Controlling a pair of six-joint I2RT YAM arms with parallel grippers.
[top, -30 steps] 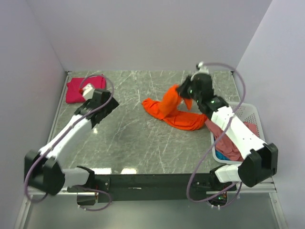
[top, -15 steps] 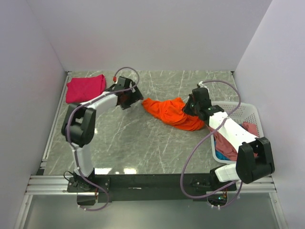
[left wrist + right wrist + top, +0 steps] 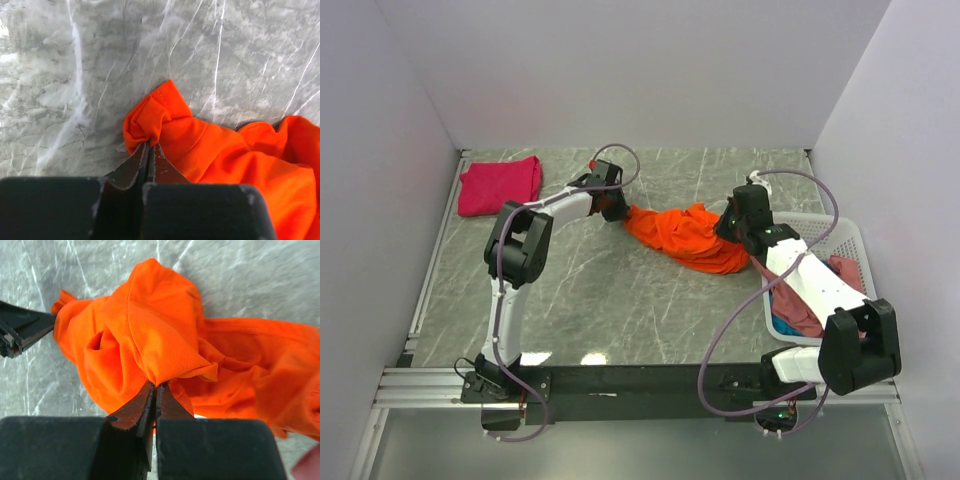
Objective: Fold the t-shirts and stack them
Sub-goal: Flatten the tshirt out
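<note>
**Both grippers pinching the orange shirt**

Nearest, on the right, the white lattice basket point(image 3: 842, 236) holds a dusty rose t-shirt point(image 3: 802, 300), with a blue t-shirt point(image 3: 784, 327) peeking out beneath. At mid-table the orange t-shirt point(image 3: 685, 238) lies crumpled on the grey marbled table point(image 3: 590, 290). The right gripper point(image 3: 154, 386) has its fingers pressed tight on a bunched fold at the shirt's right side. The left gripper point(image 3: 148, 146) nips the hemmed corner at its left end. In the far left corner the magenta t-shirt point(image 3: 500, 186) lies flat, well apart.
</note>
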